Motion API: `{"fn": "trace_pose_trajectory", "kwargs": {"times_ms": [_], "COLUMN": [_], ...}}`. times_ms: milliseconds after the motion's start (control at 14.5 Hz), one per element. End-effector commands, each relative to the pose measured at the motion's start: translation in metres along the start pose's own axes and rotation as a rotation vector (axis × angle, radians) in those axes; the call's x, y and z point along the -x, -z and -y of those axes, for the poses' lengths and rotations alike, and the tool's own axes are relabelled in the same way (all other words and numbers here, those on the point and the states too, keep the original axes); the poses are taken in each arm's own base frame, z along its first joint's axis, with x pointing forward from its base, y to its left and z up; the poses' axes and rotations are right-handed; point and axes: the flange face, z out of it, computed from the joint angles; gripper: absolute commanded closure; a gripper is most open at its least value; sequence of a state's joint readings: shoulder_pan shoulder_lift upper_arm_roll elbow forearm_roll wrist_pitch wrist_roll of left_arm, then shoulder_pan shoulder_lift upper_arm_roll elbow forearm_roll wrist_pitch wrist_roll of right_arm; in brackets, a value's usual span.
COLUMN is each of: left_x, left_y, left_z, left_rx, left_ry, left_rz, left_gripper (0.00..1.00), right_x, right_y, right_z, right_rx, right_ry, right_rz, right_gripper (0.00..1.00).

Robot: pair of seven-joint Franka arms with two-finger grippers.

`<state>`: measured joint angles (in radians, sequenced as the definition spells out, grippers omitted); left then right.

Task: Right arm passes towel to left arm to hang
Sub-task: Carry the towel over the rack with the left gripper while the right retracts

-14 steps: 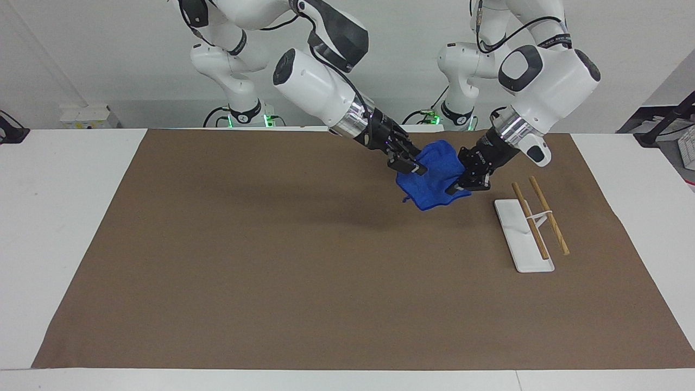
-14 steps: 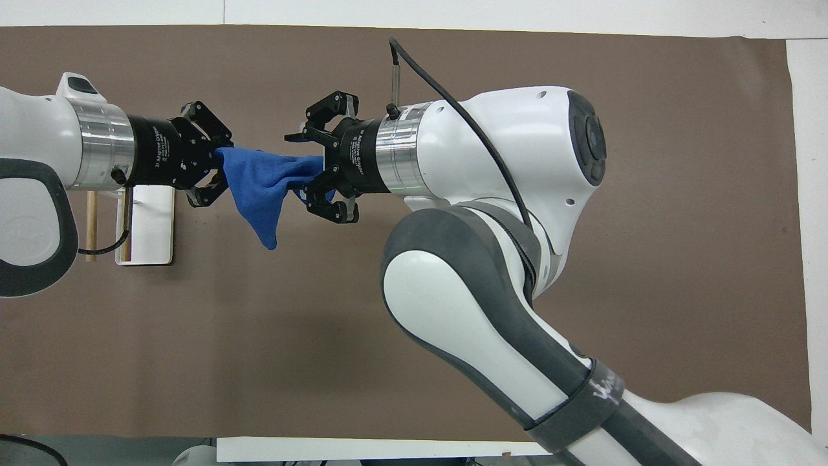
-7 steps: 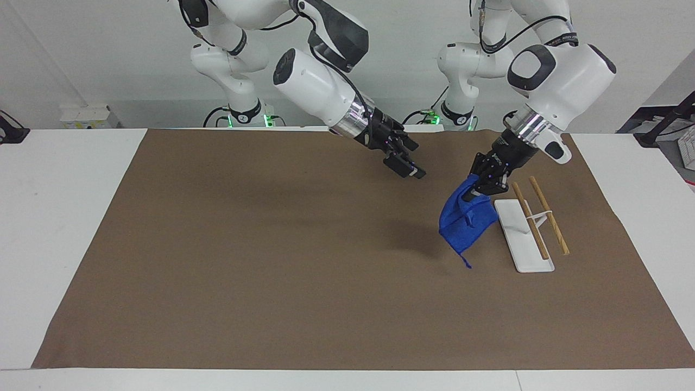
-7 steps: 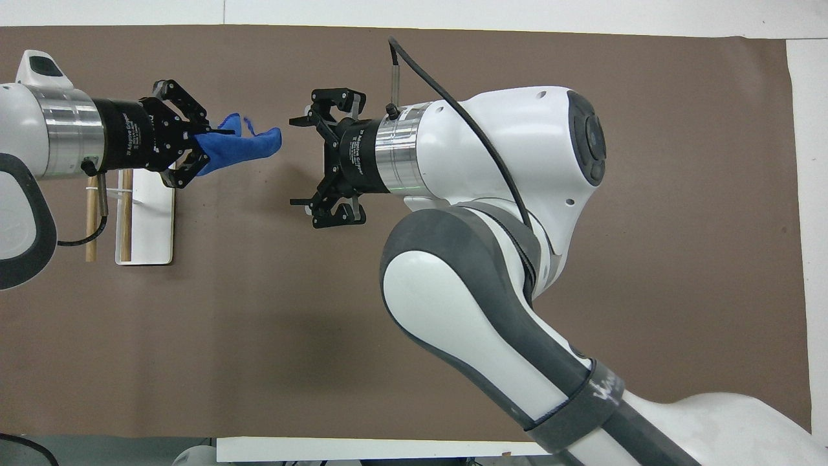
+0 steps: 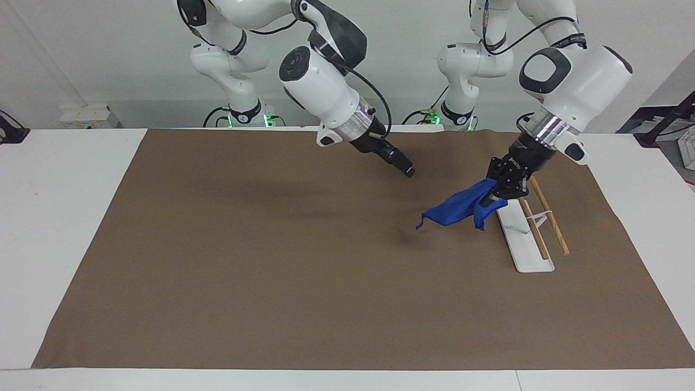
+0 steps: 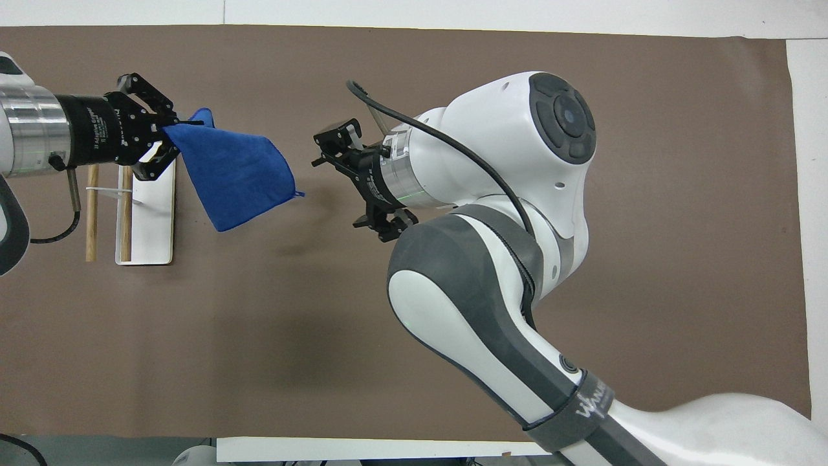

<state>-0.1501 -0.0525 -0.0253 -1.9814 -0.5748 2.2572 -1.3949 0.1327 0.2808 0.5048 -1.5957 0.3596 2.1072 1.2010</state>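
Observation:
My left gripper (image 5: 497, 195) (image 6: 165, 133) is shut on one edge of the blue towel (image 5: 459, 209) (image 6: 233, 171) and holds it in the air beside the rack. The cloth streams out from the grip toward the right arm's end, a loose thread at its tip, clear of the mat. My right gripper (image 5: 404, 169) (image 6: 336, 191) is open and holds nothing. It hangs over the mat a short way from the towel's free corner and does not touch it.
A small rack stands toward the left arm's end of the table: a white base (image 5: 524, 241) (image 6: 152, 226) carrying two wooden rods (image 5: 548, 214) (image 6: 92, 213). A brown mat (image 5: 271, 260) covers most of the white table.
The right gripper opened, let go of the towel, turned its wrist and drew back. The left arm carried the towel toward the rack, the cloth swinging under the grip.

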Motion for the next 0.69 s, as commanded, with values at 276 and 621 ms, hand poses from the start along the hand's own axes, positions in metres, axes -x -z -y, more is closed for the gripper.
{"fn": "trace_pose_trajectory", "kwargs": {"times_ms": [276,621], "left_x": [-0.104,-0.138], "left_y": [0.033,0.048], "left_z": [0.029,0.037], "left_rx": [0.125,0.198], "left_ry": [0.226,0.262], "left_rz": [-0.099,-0.145], "left_gripper": [0.98,0.98], "right_x": [-0.103,-0.169], "right_y": [0.078,0.188], "right_z": [-0.090,-0.158], "right_rx": [0.445,0.518], "right_ry": [0.601,0.574], "right_rz": [-0.080,-0.143], "right_gripper": [0.00,0.00]}}
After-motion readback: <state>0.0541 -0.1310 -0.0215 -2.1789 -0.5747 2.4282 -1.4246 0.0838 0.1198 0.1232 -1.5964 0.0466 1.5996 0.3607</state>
